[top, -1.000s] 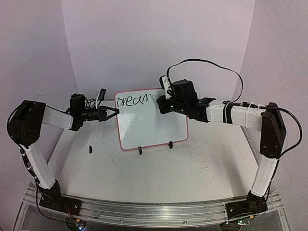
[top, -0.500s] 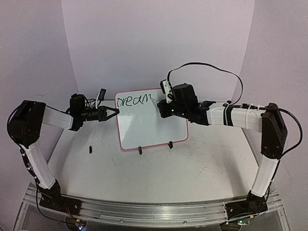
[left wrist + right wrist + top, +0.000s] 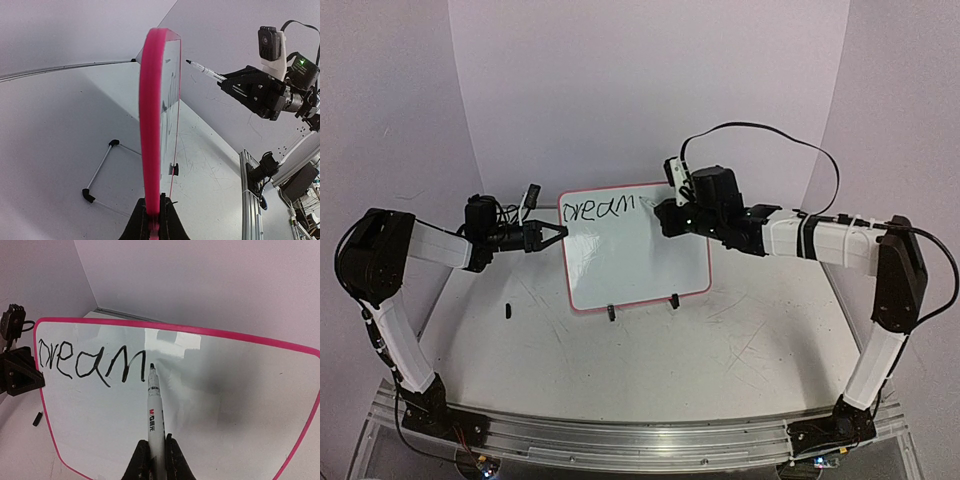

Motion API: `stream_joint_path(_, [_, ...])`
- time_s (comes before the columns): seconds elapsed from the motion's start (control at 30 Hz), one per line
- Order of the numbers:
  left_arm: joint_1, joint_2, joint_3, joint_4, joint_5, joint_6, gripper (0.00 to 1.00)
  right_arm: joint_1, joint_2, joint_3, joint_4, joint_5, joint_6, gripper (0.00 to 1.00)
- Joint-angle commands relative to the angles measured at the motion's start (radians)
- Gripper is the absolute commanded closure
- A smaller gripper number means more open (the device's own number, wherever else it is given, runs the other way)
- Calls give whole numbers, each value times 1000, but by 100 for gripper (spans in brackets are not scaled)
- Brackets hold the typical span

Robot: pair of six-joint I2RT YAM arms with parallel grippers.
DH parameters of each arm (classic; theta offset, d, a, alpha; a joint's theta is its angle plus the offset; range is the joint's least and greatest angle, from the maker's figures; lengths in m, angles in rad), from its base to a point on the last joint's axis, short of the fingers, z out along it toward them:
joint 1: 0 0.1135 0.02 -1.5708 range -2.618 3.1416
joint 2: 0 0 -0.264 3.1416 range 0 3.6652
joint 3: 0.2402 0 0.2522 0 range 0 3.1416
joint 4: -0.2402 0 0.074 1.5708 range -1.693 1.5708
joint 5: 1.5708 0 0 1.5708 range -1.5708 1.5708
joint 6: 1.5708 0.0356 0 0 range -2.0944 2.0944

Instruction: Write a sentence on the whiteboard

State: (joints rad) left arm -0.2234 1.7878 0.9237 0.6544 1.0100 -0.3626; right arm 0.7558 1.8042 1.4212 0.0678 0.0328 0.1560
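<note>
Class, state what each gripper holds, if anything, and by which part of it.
Left gripper: the whiteboard, pinched at a side edge of its pink frame. Right gripper: the marker, gripped at the barrel's back end, tip free.

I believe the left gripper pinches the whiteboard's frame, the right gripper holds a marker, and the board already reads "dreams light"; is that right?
Not quite: the right wrist view shows the sentence reads only "dream" so far. The left gripper does pinch the frame of the whiteboard, and the right gripper holds the marker.
</note>
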Motion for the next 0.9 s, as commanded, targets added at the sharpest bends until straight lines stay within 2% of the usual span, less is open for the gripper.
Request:
stream_joint_path(0.0, [-8,8,41,25,-9,59,100,-24,-24,23,35,-7,16,100])
stream_joint_path(0.3, [-7,2,42,23,-10,60,100,-26,14,44,35,22,-5,100])
stream_joint_path(0.87, [-8,5,48,22,-8,57,100,-1,42,36,20,-25,-4,100])
